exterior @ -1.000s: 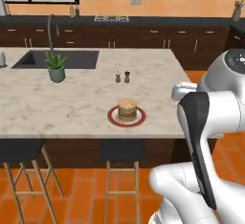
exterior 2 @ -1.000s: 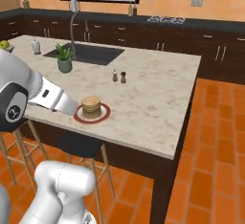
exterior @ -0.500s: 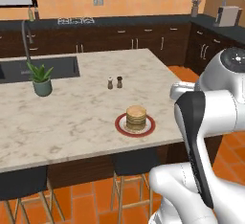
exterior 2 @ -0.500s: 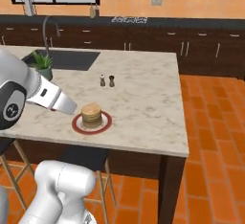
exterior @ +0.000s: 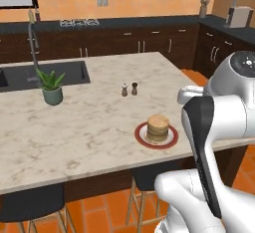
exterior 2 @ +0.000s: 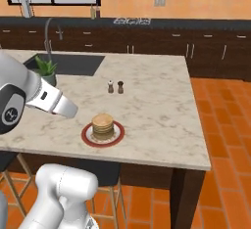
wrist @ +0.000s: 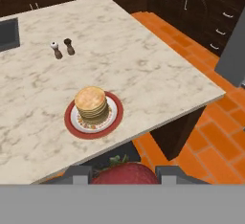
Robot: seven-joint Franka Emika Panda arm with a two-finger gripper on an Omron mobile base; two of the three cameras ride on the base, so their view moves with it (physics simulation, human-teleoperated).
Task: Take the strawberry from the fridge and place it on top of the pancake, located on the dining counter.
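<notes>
The pincer (wrist: 123,174) is closed on the round red strawberry (wrist: 125,174), held between its two dark tips. Just past it sits the tan pancake (wrist: 91,103) stack on a red-rimmed plate (wrist: 70,123) — on the pale, marbled dining counter (wrist: 143,70). Farther off stand two small shakers (wrist: 63,48), and the base views also show a green potted plant (exterior: 51,86) by the dark sink (exterior: 60,73).
</notes>
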